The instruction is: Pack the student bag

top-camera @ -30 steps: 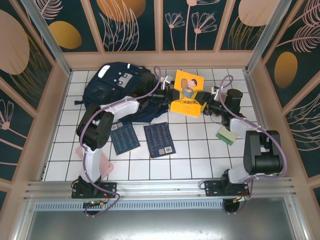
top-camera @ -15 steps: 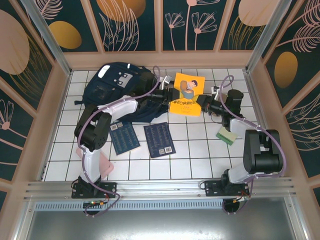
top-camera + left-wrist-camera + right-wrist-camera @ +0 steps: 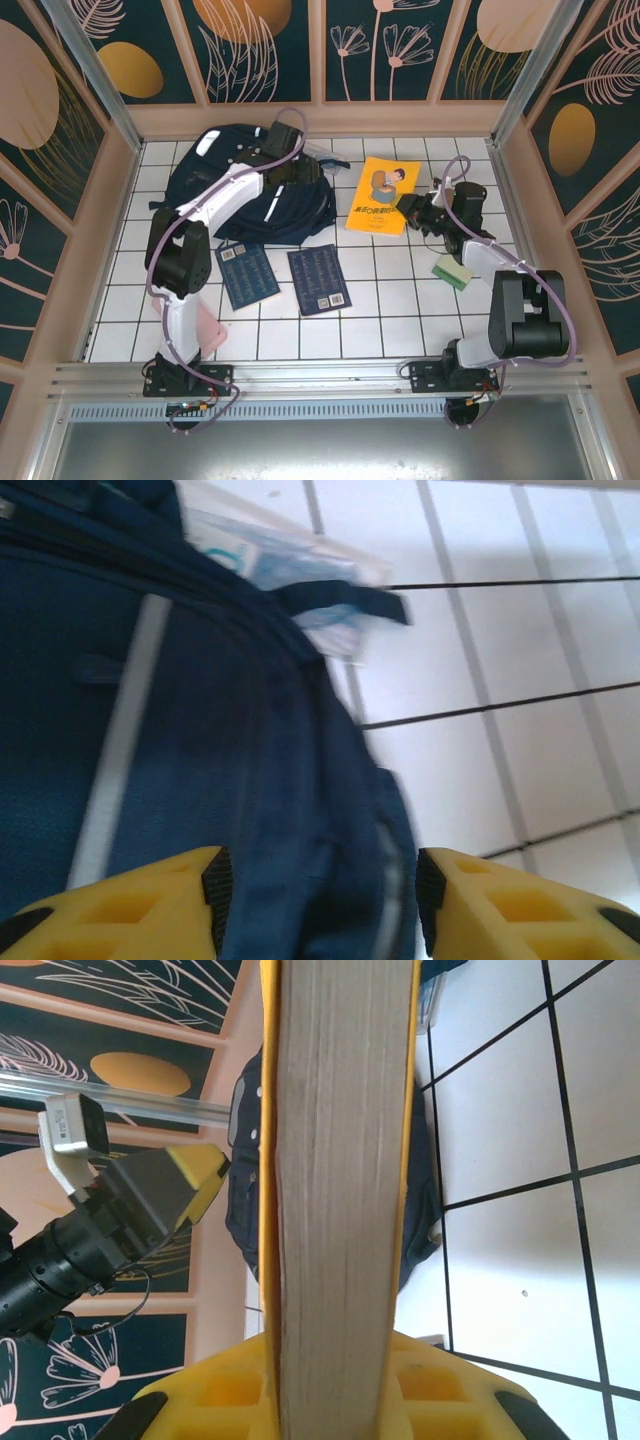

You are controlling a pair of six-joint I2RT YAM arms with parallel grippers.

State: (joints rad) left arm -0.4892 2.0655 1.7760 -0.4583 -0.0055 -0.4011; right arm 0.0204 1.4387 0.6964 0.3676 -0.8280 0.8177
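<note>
Pinching the yellow book (image 3: 340,1160) — right tool (image 3: 335,1390) — page-edges close-up, cover overhead.

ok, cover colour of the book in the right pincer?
Yellow-orange book cover with a cartoon figure; top external view shows it best.

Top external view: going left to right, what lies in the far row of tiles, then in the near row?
Far: student bag → yellow book. Near: pink item → dark blue booklet → second dark blue booklet → green-and-yellow sponge.
</note>
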